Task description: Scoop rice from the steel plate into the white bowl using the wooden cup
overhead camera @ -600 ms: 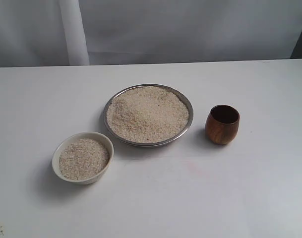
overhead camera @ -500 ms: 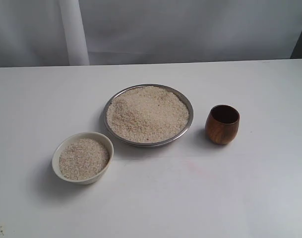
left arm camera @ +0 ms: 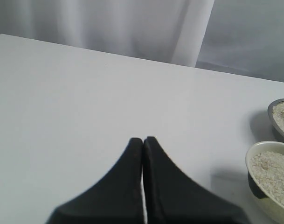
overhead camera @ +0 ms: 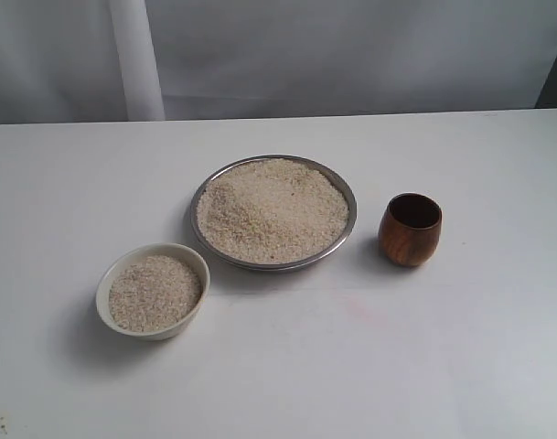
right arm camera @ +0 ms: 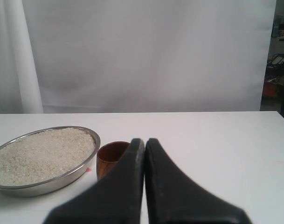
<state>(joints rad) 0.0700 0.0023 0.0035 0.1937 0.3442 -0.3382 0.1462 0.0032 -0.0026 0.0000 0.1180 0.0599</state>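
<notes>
The steel plate (overhead camera: 345,240) sits mid-table, heaped with rice (overhead camera: 271,210). To its right the wooden cup (overhead camera: 411,230) stands upright and empty. Front left of the plate is the white bowl (overhead camera: 108,277), holding rice (overhead camera: 155,291). No arm shows in the exterior view. In the left wrist view my left gripper (left arm camera: 142,139) is shut and holds nothing, with the bowl (left arm camera: 252,173) and the plate's edge (left arm camera: 273,116) off to one side. My right gripper (right arm camera: 144,140) is shut and empty, with the cup (right arm camera: 109,157) just behind its fingers and the plate (right arm camera: 79,173) beside it.
The white table (overhead camera: 351,366) ends at a back edge before a pale curtain (overhead camera: 136,55). A faint pink mark (overhead camera: 360,309) lies on the table in front of the plate.
</notes>
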